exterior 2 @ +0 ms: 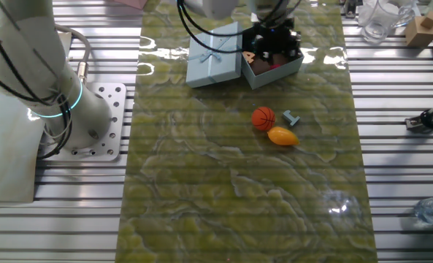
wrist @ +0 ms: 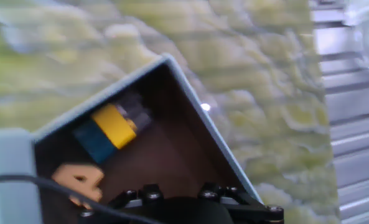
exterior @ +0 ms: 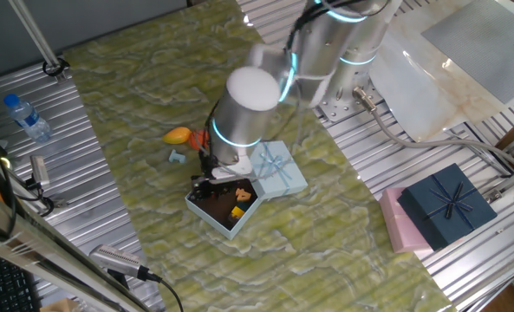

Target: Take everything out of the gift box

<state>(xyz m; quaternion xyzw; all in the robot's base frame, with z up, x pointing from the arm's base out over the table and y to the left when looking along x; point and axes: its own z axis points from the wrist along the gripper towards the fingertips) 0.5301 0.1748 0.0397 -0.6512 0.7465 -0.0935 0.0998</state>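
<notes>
2 blocky toys point(wrist: 109, 129) lie in the square cardboard gift box point(exterior: 206, 209); tool point(exterior: 211, 179) state unclear.

- no readable text, brand or label anywhere
- tan piece point(wrist: 78, 182) inside gift box point(wrist: 190, 112) shaped like numeral 4, blurred, not certain

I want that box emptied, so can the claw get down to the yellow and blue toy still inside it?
Probably yes. The gift box is open, its lid set beside it, and the claw hovers right over it. In the hand view nothing covers the yellow and blue toy.
</notes>
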